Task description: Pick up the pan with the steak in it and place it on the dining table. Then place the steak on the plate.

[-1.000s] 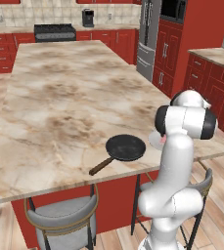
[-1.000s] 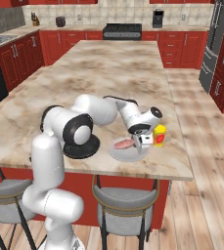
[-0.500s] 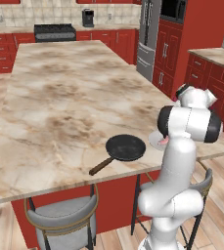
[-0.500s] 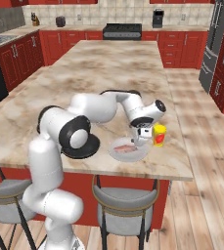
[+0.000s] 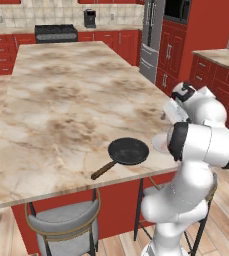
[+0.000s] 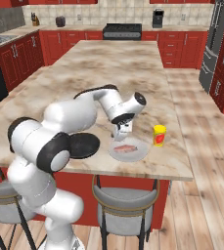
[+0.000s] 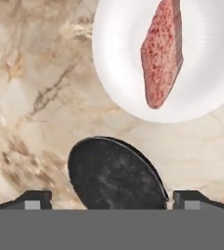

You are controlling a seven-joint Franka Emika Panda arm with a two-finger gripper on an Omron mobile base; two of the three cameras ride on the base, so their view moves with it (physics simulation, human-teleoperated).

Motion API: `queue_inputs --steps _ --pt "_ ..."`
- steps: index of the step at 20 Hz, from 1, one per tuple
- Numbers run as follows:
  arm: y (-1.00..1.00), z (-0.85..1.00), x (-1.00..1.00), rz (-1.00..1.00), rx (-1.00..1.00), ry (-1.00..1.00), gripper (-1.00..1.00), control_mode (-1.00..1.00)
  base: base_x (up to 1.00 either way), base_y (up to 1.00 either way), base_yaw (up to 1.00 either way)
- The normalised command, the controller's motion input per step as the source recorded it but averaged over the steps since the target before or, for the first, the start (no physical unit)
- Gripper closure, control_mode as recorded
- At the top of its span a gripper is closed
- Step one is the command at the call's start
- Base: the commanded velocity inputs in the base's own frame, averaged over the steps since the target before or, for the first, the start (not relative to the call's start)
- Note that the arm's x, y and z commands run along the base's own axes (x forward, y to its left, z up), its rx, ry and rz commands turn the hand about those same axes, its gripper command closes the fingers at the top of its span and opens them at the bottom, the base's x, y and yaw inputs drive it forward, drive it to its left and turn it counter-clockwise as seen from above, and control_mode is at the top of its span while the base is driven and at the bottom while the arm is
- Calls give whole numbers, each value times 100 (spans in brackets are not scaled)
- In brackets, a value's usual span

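The white plate (image 7: 117,58) lies on the dining table (image 6: 108,73) near its front edge, with the pinkish-red steak (image 7: 162,53) flat on it. From the right base the steak (image 6: 124,147) shows in the middle of the plate (image 6: 141,153). The black pan (image 5: 129,151) sits empty just beside the plate, its brown handle (image 5: 103,170) pointing toward the table's front edge. My gripper (image 6: 123,135) hangs open a little above the gap between pan (image 7: 114,176) and plate, holding nothing. In the hand view its fingertips (image 7: 35,199) stand wide apart.
A small yellow bottle (image 6: 159,135) stands on the table just right of the plate. Two grey stools (image 5: 63,222) are tucked under the front edge. Red cabinets, a stove (image 6: 124,29) and a fridge (image 5: 153,35) line the far walls.
The gripper has opened, left the steak lying on the plate and risen away from it. Pan and plate have stayed put.
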Motion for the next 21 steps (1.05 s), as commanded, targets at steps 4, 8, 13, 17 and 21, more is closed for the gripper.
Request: queue_inputs --steps 4,8,13,17,21 --pt "88 20 -35 6 -18 -34 -100 -100 0 0 0" --pt "75 16 -35 7 -24 -37 -100 -100 0 0 0" --pt "54 0 -37 5 -23 -34 -100 -100 0 0 0" --pt "23 6 -56 -1 -19 -37 -100 -100 0 0 0" --pt "15 4 -19 -2 1 -7 -100 -100 0 0 0"
